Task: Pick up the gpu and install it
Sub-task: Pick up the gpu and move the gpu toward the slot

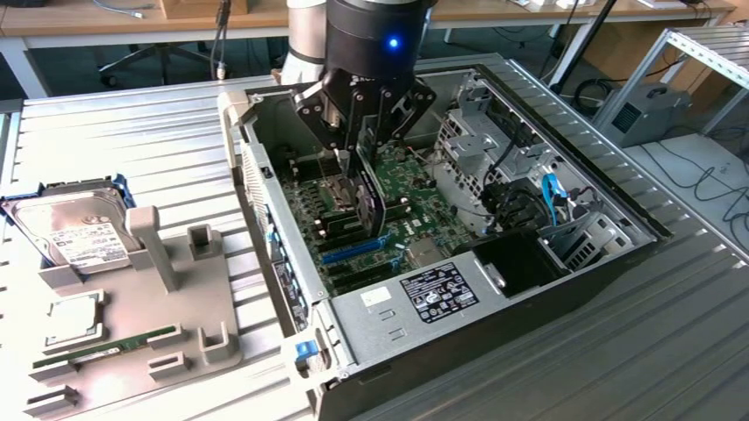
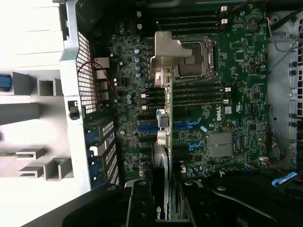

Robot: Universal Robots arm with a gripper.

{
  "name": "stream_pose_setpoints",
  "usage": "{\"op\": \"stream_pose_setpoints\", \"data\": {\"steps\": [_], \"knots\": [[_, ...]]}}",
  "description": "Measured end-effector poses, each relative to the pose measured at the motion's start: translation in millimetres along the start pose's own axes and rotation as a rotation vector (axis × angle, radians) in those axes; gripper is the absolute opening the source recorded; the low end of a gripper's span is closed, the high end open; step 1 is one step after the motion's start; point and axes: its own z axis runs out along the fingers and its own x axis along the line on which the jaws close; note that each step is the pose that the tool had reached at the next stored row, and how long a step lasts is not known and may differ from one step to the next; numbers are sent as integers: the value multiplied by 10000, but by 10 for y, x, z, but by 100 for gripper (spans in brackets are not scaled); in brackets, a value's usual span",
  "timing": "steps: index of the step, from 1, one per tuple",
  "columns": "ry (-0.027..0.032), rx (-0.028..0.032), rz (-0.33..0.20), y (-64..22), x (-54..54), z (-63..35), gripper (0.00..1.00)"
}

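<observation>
Exterior view: I am watching the black multi-fingered claw (image 1: 354, 197) hanging inside the open black desktop computer case (image 1: 609, 254). It is clamping the gpu (image 1: 374, 219), a thin flat black rectangular card with a silvery metal edge. The card is standing on edge above the green motherboard (image 1: 410, 189), just over the blue expansion slots (image 1: 351, 252). I am judging it light and stiff but fragile: a bare circuit card, thin enough to pivot in the jaws. The long upper edge, where the claw is pinching it, is looking like the right hold, away from the contact edge. A black-and-white sticker (image 1: 436, 294) is showing on the case's metal cover, its print too small to read.

Wrist view: I am looking down the gpu (image 2: 165, 161) edge-on, the claw (image 2: 164, 208) pinching it from both sides. A small green mark (image 2: 158, 211) is showing on the card, unreadable. A white badge (image 2: 228, 109) on the motherboard (image 2: 236, 71) is possibly reading "DELL".
</observation>
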Motion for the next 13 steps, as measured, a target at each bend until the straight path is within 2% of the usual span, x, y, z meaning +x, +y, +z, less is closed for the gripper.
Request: {"op": "stream_pose_setpoints", "data": {"steps": [5, 7, 12, 13], "knots": [[-1, 4, 0, 1, -7, 10, 26], [-2, 21, -1, 23, -54, 48, 26], [-2, 30, 0, 105, -345, 93, 26], [-3, 30, -1, 109, -366, 107, 26]]}}
